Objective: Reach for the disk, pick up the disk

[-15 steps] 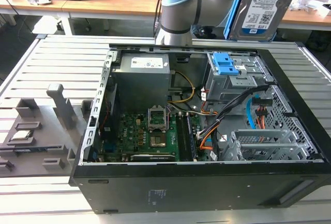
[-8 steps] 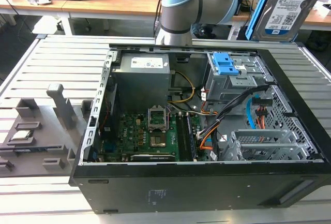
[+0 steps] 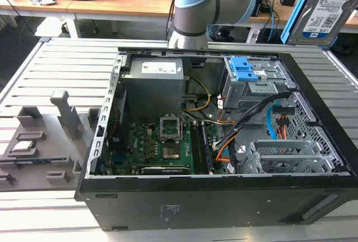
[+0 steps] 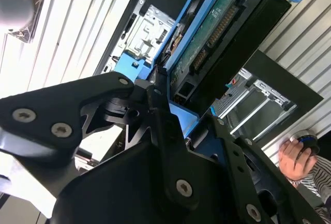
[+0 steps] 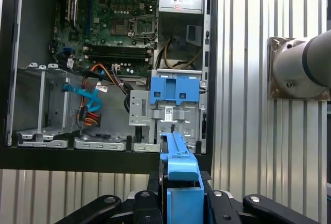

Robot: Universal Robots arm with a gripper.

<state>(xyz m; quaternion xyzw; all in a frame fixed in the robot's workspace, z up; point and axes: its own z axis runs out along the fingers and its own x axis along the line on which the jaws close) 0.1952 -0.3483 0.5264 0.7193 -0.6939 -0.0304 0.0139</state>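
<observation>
The disk (image 3: 324, 8) hangs in the air above the far right corner of the open computer case (image 3: 212, 197), its white-and-blue label facing the exterior camera and a blue bracket along its edge. In the first wrist view the disk (image 5: 181, 175) stands edge-on between my black fingers (image 5: 151, 199), well above the drive cage. My gripper (image 5: 181, 203) is shut on it. The second wrist view shows the disk's (image 4: 214, 35) circuit-board side rising from my gripper (image 4: 173, 105).
A drive cage with a blue ribbed latch (image 3: 246, 69) sits inside the case, beside a grey power supply box (image 3: 154, 85), the motherboard (image 3: 162, 147) and loose cables (image 3: 251, 122). Grey fixtures (image 3: 61, 113) stand on the slatted table. A person's hand (image 4: 296, 158) rests nearby.
</observation>
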